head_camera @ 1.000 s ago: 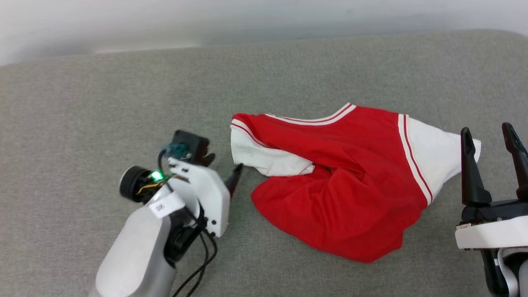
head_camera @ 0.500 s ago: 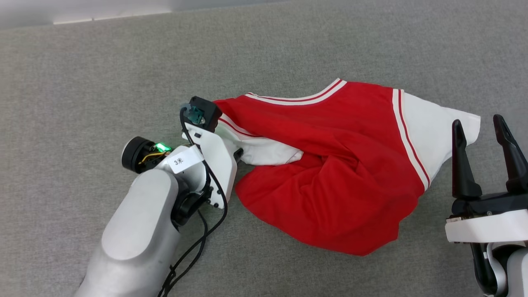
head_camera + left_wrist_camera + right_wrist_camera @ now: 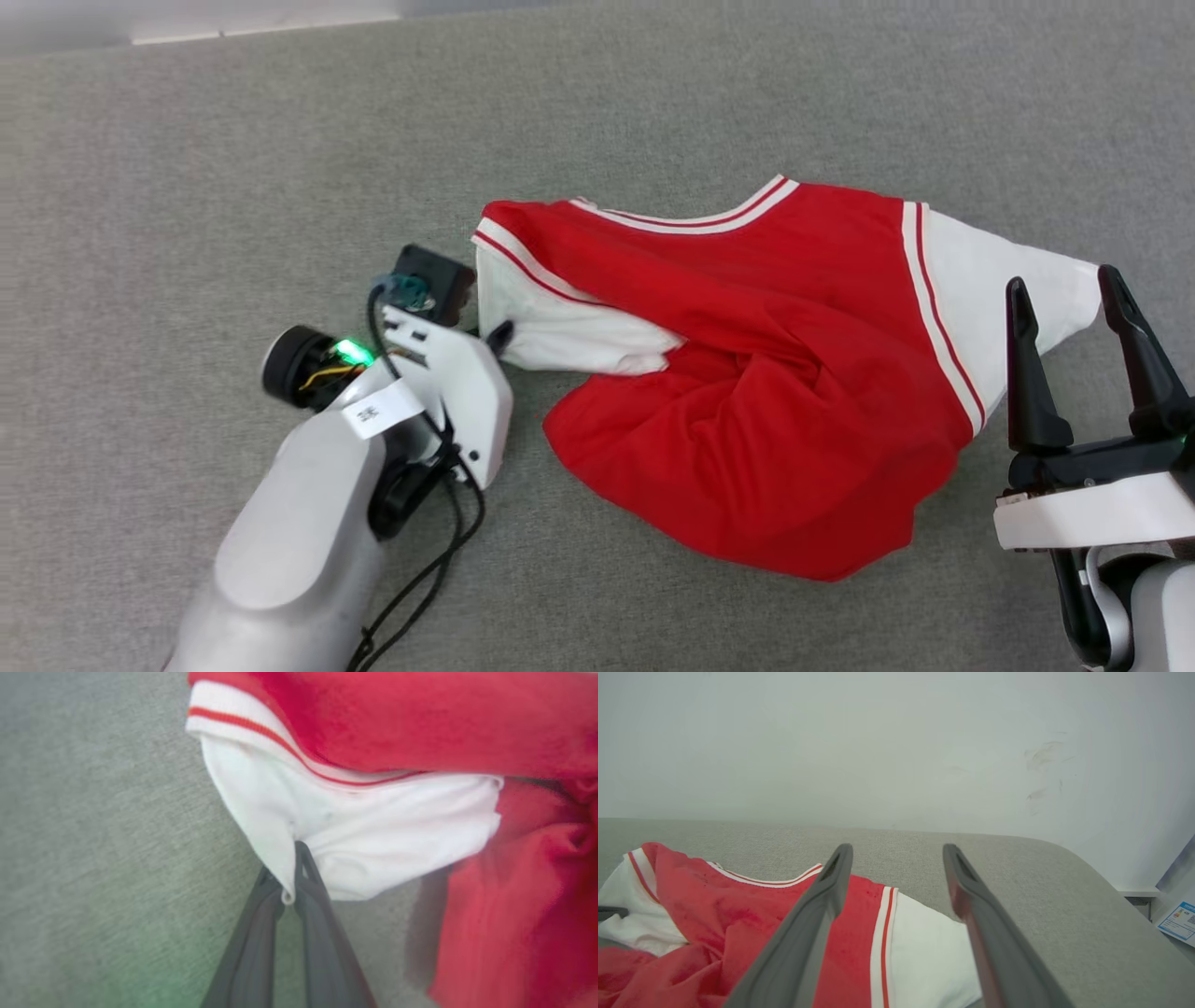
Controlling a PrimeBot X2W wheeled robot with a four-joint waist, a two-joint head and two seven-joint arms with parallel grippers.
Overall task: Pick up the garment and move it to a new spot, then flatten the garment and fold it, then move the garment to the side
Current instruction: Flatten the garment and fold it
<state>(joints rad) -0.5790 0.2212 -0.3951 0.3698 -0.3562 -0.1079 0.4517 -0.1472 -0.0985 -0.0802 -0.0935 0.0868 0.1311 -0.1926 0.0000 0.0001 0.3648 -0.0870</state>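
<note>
Item: shirt (image 3: 775, 392), red with white sleeves, crumpled mid-counter (image 3: 187, 187). Soft, light and limp, so best gripped at sleeves or shoulders. Left tool (image 3: 290, 877): pinching the sleeve hem (image 3: 286, 896). Right tool (image 3: 1064, 280): open, beside the other sleeve (image 3: 980, 280).

left gripper (image 3: 290, 877), open beside the garment (image 3: 766, 420) a second ago, now clamped on its white sleeve (image 3: 373, 835)

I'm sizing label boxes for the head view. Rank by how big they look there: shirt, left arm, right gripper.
1. Shirt
2. Left arm
3. Right gripper

Both the arm and the gripper are near the camera and cut off by the frame edge, so 2 and 3 are less certain.
</note>
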